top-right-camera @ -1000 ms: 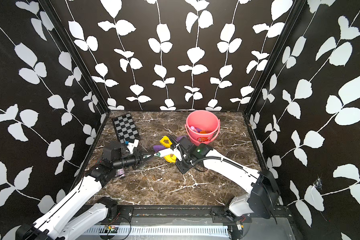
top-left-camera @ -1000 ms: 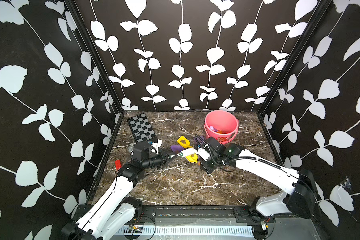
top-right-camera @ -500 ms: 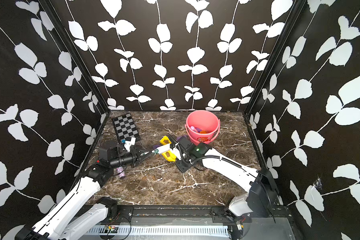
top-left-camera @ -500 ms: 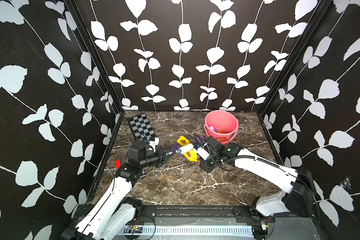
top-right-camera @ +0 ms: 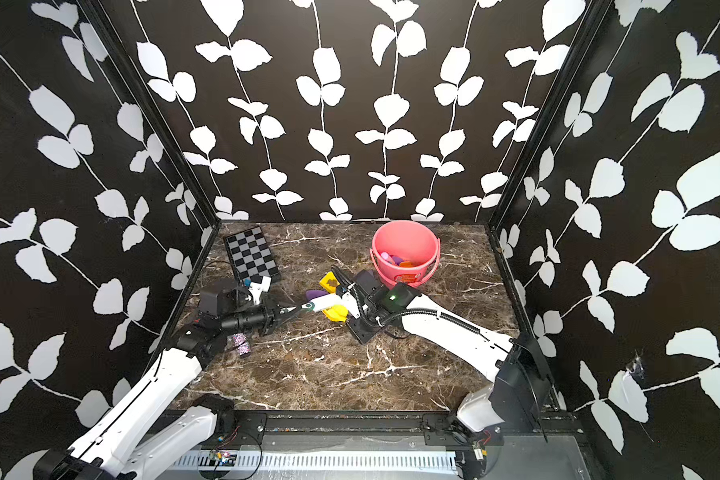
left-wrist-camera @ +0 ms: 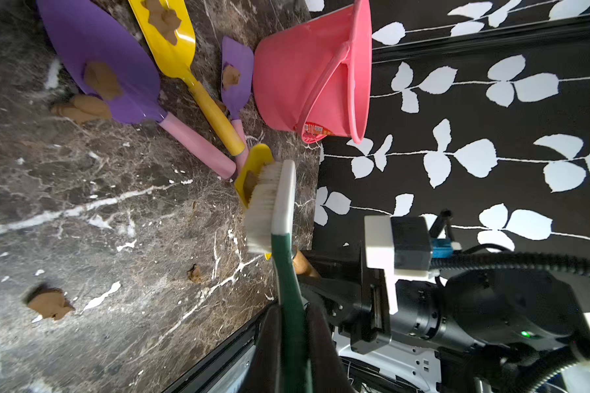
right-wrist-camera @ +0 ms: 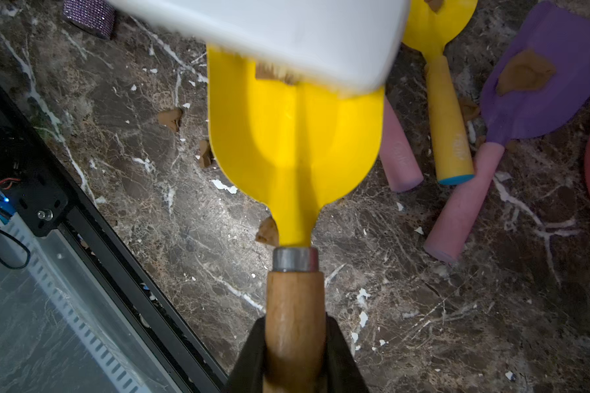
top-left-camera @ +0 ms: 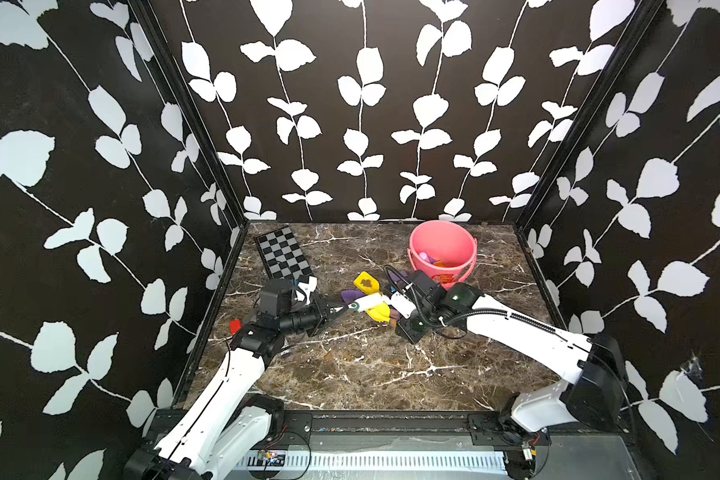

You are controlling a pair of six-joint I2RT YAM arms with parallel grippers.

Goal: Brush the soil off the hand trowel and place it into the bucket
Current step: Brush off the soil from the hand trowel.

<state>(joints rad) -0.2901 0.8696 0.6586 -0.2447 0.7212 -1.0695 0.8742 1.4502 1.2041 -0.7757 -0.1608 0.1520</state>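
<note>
The brown marbled bench (top-left-camera: 350, 374) carries everything, and the pink bucket (top-left-camera: 441, 239) stands upright toward its back, with a few coloured items inside in both top views. A black-and-grey checkerboard (top-left-camera: 283, 257) lies flat well apart from the bucket, off to its left. The right end effector (right-wrist-camera: 293, 326) is in front of the bucket and a little to its left, its two black jaws pressed against the wooden handle of the hand trowel (right-wrist-camera: 293, 136). That yellow blade is outside the bucket, near it, pointing away toward the left arm. The left end effector (left-wrist-camera: 292, 316) is farther from the bucket on that same side, jaws pinching the green handle of a brush (left-wrist-camera: 281, 217). The brush's white bristles rest against the far end of the yellow blade. Three more trowels lie on the bench between the held one and the bucket. A large purple one (left-wrist-camera: 96, 44) with a pink handle is farthest from the bucket. A yellow one (left-wrist-camera: 174, 37) lies next to it, and a small purple one (left-wrist-camera: 237, 58) lies just beside the bucket's wall. The soil (left-wrist-camera: 251, 180) shows as a brown patch under the bristles. Further clumps sit on each lying blade and are scattered on the bench (left-wrist-camera: 50, 303) in front of the bucket.
</note>
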